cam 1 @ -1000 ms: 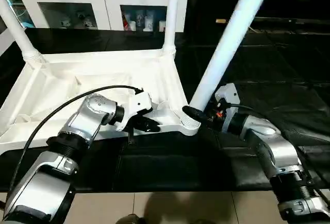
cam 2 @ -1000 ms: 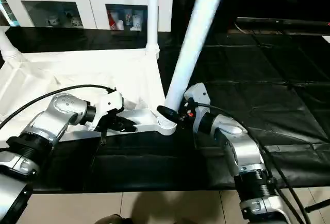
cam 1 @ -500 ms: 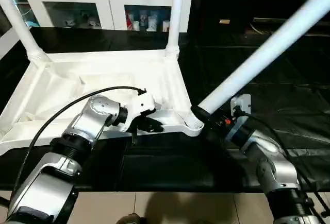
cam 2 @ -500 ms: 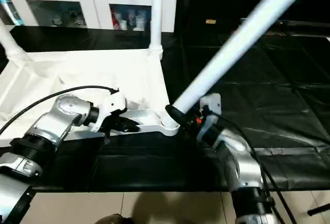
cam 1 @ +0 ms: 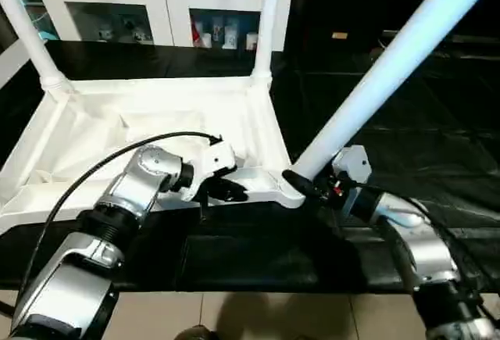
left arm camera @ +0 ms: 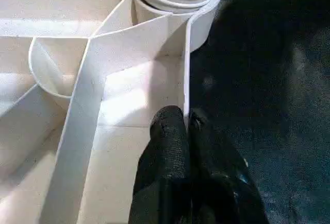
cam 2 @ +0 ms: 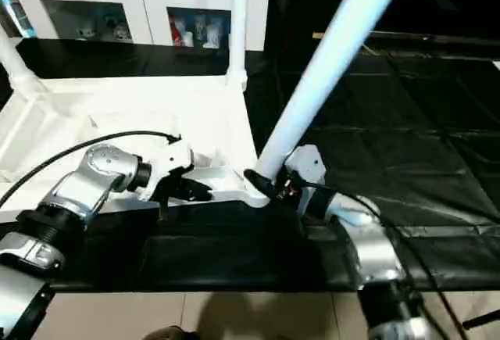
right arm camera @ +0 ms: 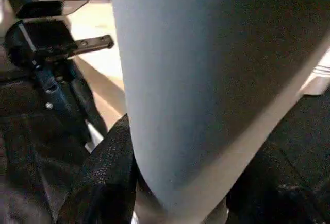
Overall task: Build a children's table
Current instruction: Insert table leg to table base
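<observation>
On the black mat [cam 1: 406, 121], upside down: white plastic rectangular table top [cam 1: 148, 121] with ribbed underside facing up. Standing in its two far round corner sockets: two white tapered tubular legs, one at far left [cam 1: 27, 35], one at far right [cam 1: 266, 19], both upright. At the near right corner socket [cam 1: 291, 190]: threaded end of a third long white leg [cam 1: 375, 74], tilted steeply up and to the right, away from the top. Right gripper [right arm camera: 170, 183] clamped on that leg just above the socket, black fingers [right arm camera: 103, 183] about half spread around the tube. Left gripper [left arm camera: 186, 126] pinched nearly closed on the thin near side wall of the top, just beside the same corner. Behind the mat: white cabinet with glass doors [cam 1: 156, 12], small items on its shelves. Black cable [cam 1: 101, 164] arching over the silver left forearm.
</observation>
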